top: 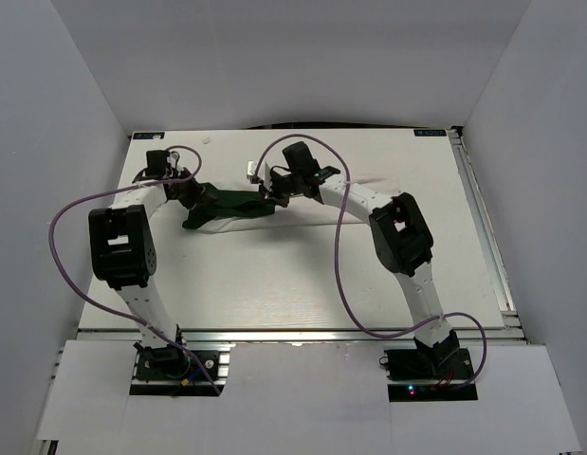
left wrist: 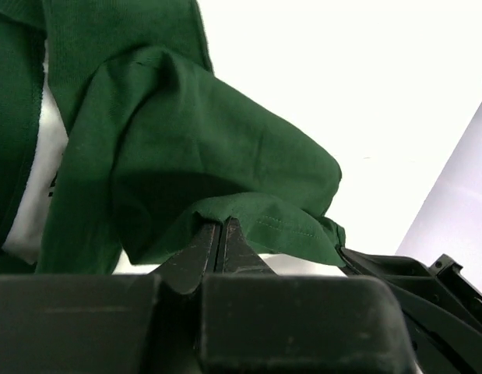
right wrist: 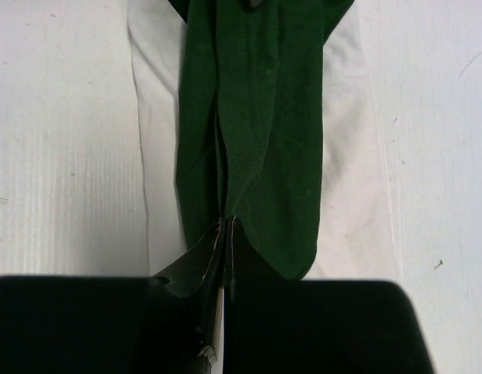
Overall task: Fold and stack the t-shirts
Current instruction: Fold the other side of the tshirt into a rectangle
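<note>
Top external view: the t-shirt is bunched between the left gripper and right gripper in the upper middle of the frame, on the table, probably drawn taut so it can be spread flat. Left wrist view: the fingers are pressed together on a green sleeve hem at lower centre. Right wrist view: the fingers pinch a green fold at lower centre, with white cloth beneath. No container shows.

holds a bunched dark green t-shirt strung between the left gripper and the right gripper, over the white table.
</note>
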`<state>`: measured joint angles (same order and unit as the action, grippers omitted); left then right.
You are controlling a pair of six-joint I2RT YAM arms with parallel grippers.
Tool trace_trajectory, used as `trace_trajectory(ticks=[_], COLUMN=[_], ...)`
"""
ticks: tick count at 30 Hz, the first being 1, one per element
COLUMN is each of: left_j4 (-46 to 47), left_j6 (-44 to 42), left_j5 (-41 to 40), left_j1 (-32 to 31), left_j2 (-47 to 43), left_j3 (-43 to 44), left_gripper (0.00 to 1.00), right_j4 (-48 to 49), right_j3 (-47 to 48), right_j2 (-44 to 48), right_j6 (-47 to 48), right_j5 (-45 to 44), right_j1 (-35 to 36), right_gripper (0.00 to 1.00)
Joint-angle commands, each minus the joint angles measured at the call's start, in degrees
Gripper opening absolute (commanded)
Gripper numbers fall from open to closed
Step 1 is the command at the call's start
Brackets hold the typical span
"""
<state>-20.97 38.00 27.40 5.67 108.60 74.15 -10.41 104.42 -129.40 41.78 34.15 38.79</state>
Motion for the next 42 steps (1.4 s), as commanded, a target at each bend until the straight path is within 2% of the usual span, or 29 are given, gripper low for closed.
trace_trajectory(ticks=[1, 5, 7, 12, 15, 16, 19, 21, 22, 25, 29, 32, 35, 36, 37, 39, 40, 41, 42], left_j4=[-0.1, -0.2, -0.3, 0.1, 0.2, 0.2, 0.8, 1.1, 1.2, 1.5, 2.6, 4.3, 4.6, 6.1, 7.8, 15.6, 15.7, 12.1, 10.1], left_j6=[1.6, 3.0, 3.7, 6.2, 7.7, 8.2, 10.2, 11.4, 11.8, 13.8, 15.2, 11.6, 5.5, 3.9, 0.7, 0.1, 0.1, -1.2, -1.7], left_j5=[1.7, 2.2, 2.2, 2.7, 1.6, 1.4, 0.6, -0.4, -0.8, -1.9, -3.8, -3.3, -3.4, -2.8, -0.6, 4.2, 4.2, 7.6, 6.8], left_j1=[0.0, 0.0, 0.0, 0.0, 0.1, 0.1, 0.5, 0.8, 1.0, 1.5, 2.1, 2.2, 2.4, 2.4, 2.4, 2.3, 2.3, 2.3, 2.2], left_j2=[1.0, 3.1, 4.1, 5.0, 4.5, 4.3, 3.5, 3.4, 3.4, 3.6, 2.3, 0.2, -2.4, -3.5, -6.1, -8.4, -7.9, -7.0, -6.4], left_j3=[2.6, 4.4, 5.0, 5.9, 6.7, 7.0, 7.1, 6.9, 6.8, 6.6, 6.0, 6.2, 5.5, 4.9, 2.0, -1.6, -2.1, -0.7, -0.2], left_gripper=[0.07, 0.12, 0.19, 0.3, 0.39, 0.4, 0.41, 0.4, 0.4, 0.4, 0.39, 0.39, 0.39, 0.39, 0.38, 0.37, 0.35, 0.27, 0.26], right_j4=[2.2, 4.1, 4.6, 7.1, 9.0, 9.7, 11.7, 12.3, 12.6, 13.3, 13.8, 13.3, 8.7, 8.9, 9.8, 11.6, 10.5, 8.8, 8.2], right_j3=[2.7, 3.3, 3.6, 3.9, 4.4, 4.3, 4.5, 4.6, 5.0, 5.4, 6.7, 5.7, 5.1, 2.1, 0.1, -4.7, -5.8, -7.4, -7.4], right_j2=[-0.9, -1.8, -2.5, -3.3, -3.9, -3.9, -3.8, -4.0, -4.2, -4.7, -5.2, -3.6, -0.6, 0.8, 4.0, 7.1, 9.6, 11.8, 11.8], right_j6=[-2.0, -4.5, -4.9, -8.1, -10.1, -11.4, -13.8, -15.2, -16.4, -17.9, -19.6, -19.2, -17.5, -17.5, -17.5, -17.1, -15.2, -14.3, -14.0], right_j5=[-1.6, -3.2, -4.3, -7.5, -9.7, -10.2, -11.4, -12.3, -12.9, -15.0, -17.8, -13.4, -0.4, 6.5, 9.4, 12.9, 13.5, 14.1, 14.4], right_j1=[-0.1, -0.2, -0.2, -0.4, -0.6, -0.7, -0.9, -1.2, -1.3, -1.4, -1.7, -2.7, -4.9, -6.4, -7.2, -8.3, -8.5, -9.1, -9.3], right_gripper=[0.0, 0.0, 0.04, 0.06, 0.15, 0.16, 0.29, 0.31, 0.37, 0.45, 0.46, 0.45, 0.44, 0.44, 0.44, 0.43, 0.41, 0.39, 0.37])
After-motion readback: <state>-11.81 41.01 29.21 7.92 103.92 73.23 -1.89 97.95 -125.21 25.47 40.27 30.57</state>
